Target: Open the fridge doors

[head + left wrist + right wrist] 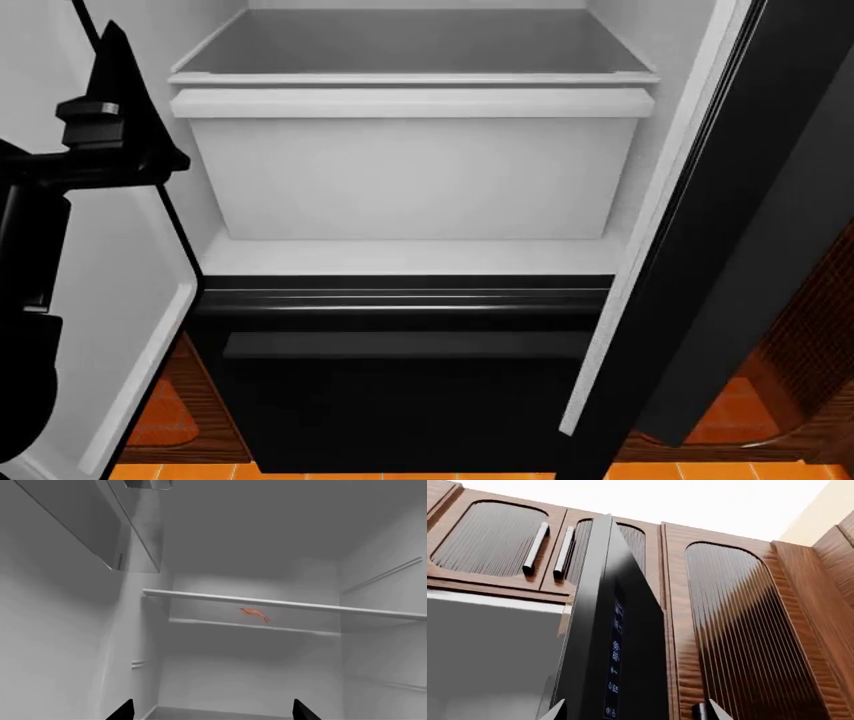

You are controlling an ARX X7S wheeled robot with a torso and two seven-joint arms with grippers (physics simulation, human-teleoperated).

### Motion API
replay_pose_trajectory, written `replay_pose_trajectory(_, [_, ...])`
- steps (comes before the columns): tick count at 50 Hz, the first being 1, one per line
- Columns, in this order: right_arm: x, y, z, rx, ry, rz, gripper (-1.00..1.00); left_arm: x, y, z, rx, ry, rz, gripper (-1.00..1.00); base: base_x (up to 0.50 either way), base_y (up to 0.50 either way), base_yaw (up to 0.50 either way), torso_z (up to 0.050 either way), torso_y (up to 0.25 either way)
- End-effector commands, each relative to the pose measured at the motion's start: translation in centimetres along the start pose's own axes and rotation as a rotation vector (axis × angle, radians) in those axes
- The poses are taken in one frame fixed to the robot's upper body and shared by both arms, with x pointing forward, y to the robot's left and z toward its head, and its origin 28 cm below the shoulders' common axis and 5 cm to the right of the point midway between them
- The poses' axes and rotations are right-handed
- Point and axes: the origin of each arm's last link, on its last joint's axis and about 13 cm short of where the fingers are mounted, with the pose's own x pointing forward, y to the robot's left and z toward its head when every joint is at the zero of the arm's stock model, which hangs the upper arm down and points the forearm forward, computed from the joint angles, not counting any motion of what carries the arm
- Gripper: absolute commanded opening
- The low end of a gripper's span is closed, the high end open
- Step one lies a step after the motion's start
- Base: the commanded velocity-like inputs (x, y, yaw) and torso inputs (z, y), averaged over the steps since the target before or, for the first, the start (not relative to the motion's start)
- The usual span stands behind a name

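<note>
Both fridge doors stand swung outward from the white fridge interior (400, 170). In the head view the left door (127, 330) shows its white inner face at the interior's left side, and the right door (727, 230) shows a white inner edge and a glossy black outer face at the interior's right side. Inside the fridge a white bin (407, 165) sits under a shelf (414, 75), and below the interior lies a wide black drawer front (400, 385). The left arm (80, 150) hangs just in front of the left door's inner face. In the left wrist view the left gripper (212, 712) is released, its two dark fingertips (123, 711) well apart with nothing between them, facing into the fridge interior, where a small orange object (255, 614) lies on a shelf (287, 606). In the right wrist view the right gripper (637, 710) is likewise released, its tips spread on either side of the right door's black edge, whose small lit panel (614, 665) faces the camera. Above that door sit brown wooden cabinet doors (514, 540) with ribbed glass and pale bar handles (537, 547).
</note>
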Motion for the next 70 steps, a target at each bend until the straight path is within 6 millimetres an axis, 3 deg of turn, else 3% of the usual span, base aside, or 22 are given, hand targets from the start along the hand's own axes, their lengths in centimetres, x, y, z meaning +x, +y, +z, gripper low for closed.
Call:
replay_pose_trajectory(1, [0.1, 0.0, 2.0, 0.066, -0.22, 0.095, 1.0, 0.6, -0.4, 0.5, -0.019, -0.039, -0.028, 1.0, 0.0, 0.0, 0.0, 0.0, 0.0])
replay_pose_trajectory(10, [0.6, 0.2, 1.6, 0.112, -0.262, 0.197, 1.0, 0.7, -0.4, 0.4, -0.018, -0.036, -0.025, 1.0, 0.0, 0.0, 0.0, 0.0, 0.0])
replay_pose_trajectory(16, [1.1, 0.7, -0.9, 0.124, -0.189, 0.235, 1.0, 0.6, -0.5, 0.4, -0.019, -0.036, -0.03, 1.0, 0.0, 0.0, 0.0, 0.0, 0.0])
replay_pose_trajectory(17, [0.4, 0.6, -2.8, 0.217, 0.035, 0.068, 1.0, 0.6, -0.6, 0.4, -0.019, -0.036, -0.033, 1.0, 0.0, 0.0, 0.0, 0.0, 0.0])
replay_pose_trajectory(18, [0.9, 0.8, -4.7, 0.182, 0.015, 0.042, 1.0, 0.6, -0.6, 0.4, -0.019, -0.036, -0.034, 1.0, 0.0, 0.0, 0.0, 0.0, 0.0])
replay_pose_trajectory(19, [0.6, 2.3, -6.1, 0.242, 0.185, 0.019, 1.0, 0.6, -0.6, 0.4, -0.019, -0.035, -0.035, 1.0, 0.0, 0.0, 0.0, 0.0, 0.0])
replay_pose_trajectory(20, [1.0, 4.2, -7.2, 0.231, 0.212, 0.121, 1.0, 0.6, -0.6, 0.3, -0.018, -0.035, -0.035, 1.0, 0.0, 0.0, 0.0, 0.0, 0.0])
replay_pose_trajectory(22, [1.8, 6.8, -6.7, 0.167, 0.15, 0.317, 1.0, 0.6, -0.6, 0.3, -0.018, -0.033, -0.036, 1.0, 0.0, 0.0, 0.0, 0.0, 0.0])
replay_pose_trajectory(24, [3.5, 6.6, -3.1, 0.156, -0.109, 0.303, 1.0, 0.6, -0.6, 0.2, -0.016, -0.032, -0.035, 1.0, 0.0, 0.0, 0.0, 0.0, 0.0])
replay_pose_trajectory(41, [6.0, 9.3, -6.7, 0.189, 0.015, 0.43, 1.0, 0.5, -0.6, 0.1, -0.02, -0.03, -0.037, 1.0, 0.0, 0.0, 0.0, 0.0, 0.0])
replay_pose_trajectory(55, [6.3, 10.5, -9.6, 0.183, 0.121, 0.502, 1.0, 0.5, -0.7, -0.1, -0.021, -0.027, -0.039, 1.0, 0.0, 0.0, 0.0, 0.0, 0.0])
replay_pose_trajectory(70, [6.2, 11.3, -11.4, 0.099, 0.283, 0.559, 1.0, 0.6, -0.7, -0.2, -0.02, -0.025, -0.039, 1.0, 0.0, 0.0, 0.0, 0.0, 0.0])
